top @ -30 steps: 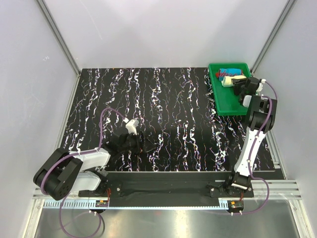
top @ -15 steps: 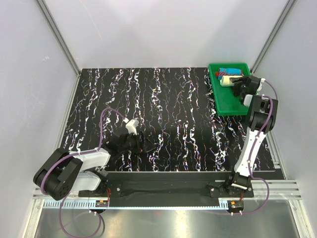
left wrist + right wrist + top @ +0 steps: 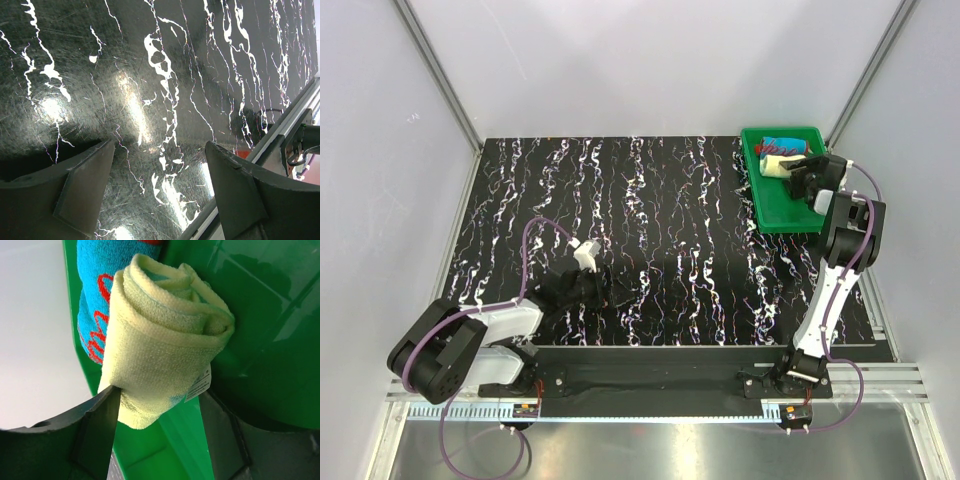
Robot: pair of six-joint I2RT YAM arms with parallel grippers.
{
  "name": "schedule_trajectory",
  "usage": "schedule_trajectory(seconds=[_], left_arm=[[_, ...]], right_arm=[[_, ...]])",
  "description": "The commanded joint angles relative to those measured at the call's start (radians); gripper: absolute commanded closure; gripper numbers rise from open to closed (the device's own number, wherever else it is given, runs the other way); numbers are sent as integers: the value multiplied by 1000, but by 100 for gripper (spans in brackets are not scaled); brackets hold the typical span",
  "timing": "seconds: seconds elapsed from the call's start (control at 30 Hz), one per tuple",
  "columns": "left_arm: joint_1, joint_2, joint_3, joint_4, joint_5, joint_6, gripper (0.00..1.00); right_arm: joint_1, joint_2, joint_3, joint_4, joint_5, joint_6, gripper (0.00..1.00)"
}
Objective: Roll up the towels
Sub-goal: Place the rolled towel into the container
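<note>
Both towels lie as short rolls in the far end of the green tray (image 3: 785, 212). The pale yellow roll (image 3: 775, 165) rests against the red-and-blue roll (image 3: 783, 144) behind it. In the right wrist view the yellow roll (image 3: 160, 340) fills the middle, with the blue and red one (image 3: 95, 300) behind it on the left. My right gripper (image 3: 157, 425) is open around the yellow roll's near end; the left finger touches it and the right finger stands apart. My left gripper (image 3: 160, 190) is open over bare table near the front, far from the tray.
The tray's green wall (image 3: 260, 340) rises just right of the right gripper. The black marbled table (image 3: 640, 220) stretches between the arms. Grey enclosure walls and frame posts ring the table. The front rail (image 3: 295, 125) runs by the left gripper.
My right gripper's jaws have spread wider around the yellow roll, which stays in the tray. The left arm has not moved.
</note>
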Motion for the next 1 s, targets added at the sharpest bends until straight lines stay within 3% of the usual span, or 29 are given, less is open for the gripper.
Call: schedule_trajectory(seconds=[0.0, 0.67, 0.8, 0.97], left_arm=[[-3, -2, -19, -27, -49, 26, 20], [-3, 19, -8, -32, -49, 25, 20], [-3, 21, -8, -33, -49, 25, 20], [-3, 28, -2, -36, -51, 26, 20]], right_arm=[[-4, -27, -31, -77, -28, -25, 29], [-1, -27, 86, -106, -268, 51, 26], [-1, -20, 127, -94, -295, 84, 32], [1, 15, 188, -111, -308, 90, 50]])
